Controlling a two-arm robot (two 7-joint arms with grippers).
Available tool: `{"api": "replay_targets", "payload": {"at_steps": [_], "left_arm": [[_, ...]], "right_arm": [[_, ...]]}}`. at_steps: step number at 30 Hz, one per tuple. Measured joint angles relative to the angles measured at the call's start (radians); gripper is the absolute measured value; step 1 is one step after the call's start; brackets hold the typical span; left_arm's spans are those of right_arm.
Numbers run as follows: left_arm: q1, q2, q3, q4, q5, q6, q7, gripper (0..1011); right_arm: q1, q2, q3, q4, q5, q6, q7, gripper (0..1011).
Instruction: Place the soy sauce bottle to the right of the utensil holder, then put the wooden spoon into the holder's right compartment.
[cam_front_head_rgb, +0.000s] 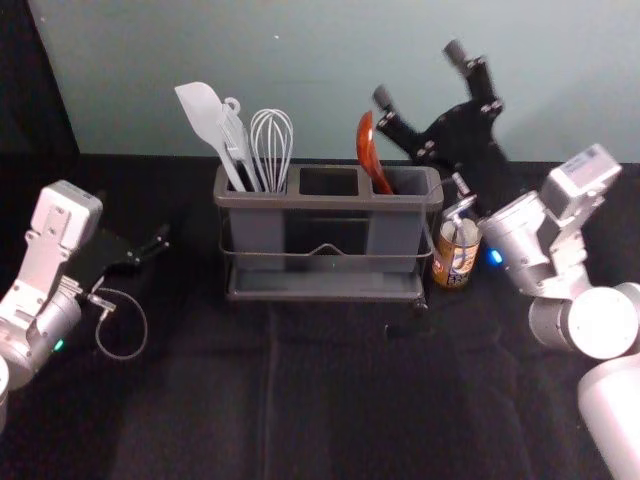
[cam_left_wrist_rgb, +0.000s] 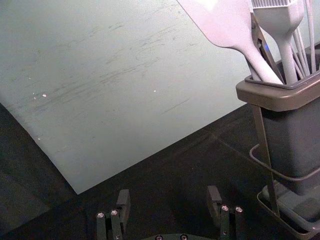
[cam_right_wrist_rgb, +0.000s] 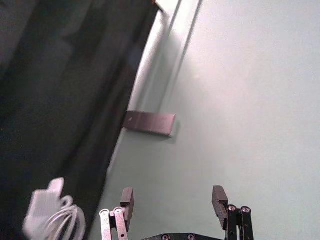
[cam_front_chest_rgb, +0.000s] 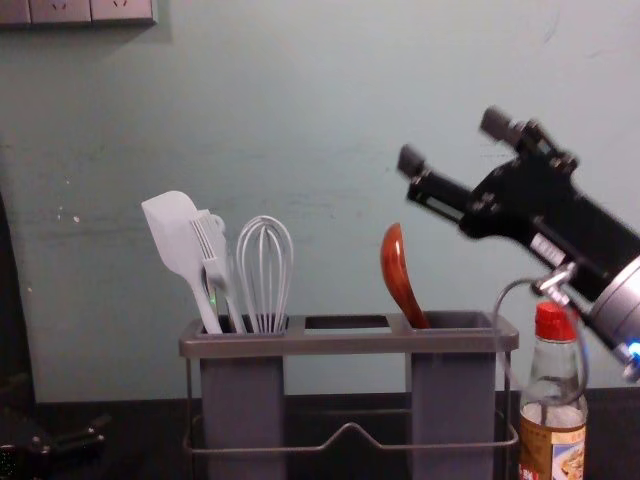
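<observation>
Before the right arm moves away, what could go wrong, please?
The cable loop on the right arm crosses in front of the soy sauce bottle and might snag it. The wooden spoon leans in the right compartment of the holder, its bowl sticking up; the open right gripper could knock it if it swings low.

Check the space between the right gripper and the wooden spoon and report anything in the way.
Nothing visible stands between the raised right gripper and the wooden spoon, which leans in the right compartment of the holder.
</observation>
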Motion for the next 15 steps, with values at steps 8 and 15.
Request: {"api": "replay_targets", "payload": {"at_steps": [8,15], "left_arm": [[0.0,0.0,0.0,0.0,0.0,0.0,0.0,1005],[0.0,0.0,0.0,0.0,0.0,0.0,0.0,1005]], "right_arm": [[-0.037,-0.022,0.099,-0.05,-0.119,-0.056,-0.139,1004],[-0.063,-0.059,0.221,-0.058,-0.267,-0.082,-0.301,1004]]}}
